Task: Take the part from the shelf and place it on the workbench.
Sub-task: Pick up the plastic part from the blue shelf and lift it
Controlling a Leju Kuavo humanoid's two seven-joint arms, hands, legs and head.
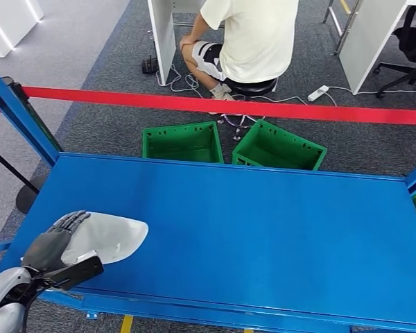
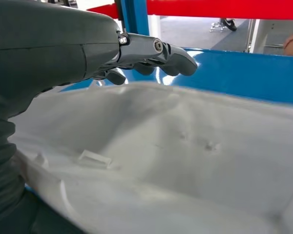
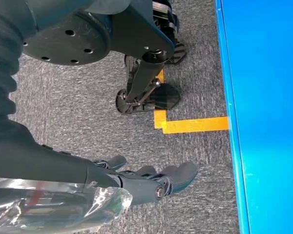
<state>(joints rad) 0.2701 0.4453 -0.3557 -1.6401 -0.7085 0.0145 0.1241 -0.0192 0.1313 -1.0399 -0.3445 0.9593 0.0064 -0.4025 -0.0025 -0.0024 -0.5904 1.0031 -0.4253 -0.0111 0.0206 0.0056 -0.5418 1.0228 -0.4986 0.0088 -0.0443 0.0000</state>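
Left robot hand [image 1: 57, 243] is open over white part [image 1: 111, 236] on workbench [image 1: 258, 236]

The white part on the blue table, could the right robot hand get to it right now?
Probably not easily. The right robot hand hangs low beside the workbench, over the carpet, while the white part lies at the bench's far left under the left robot hand, which covers it.
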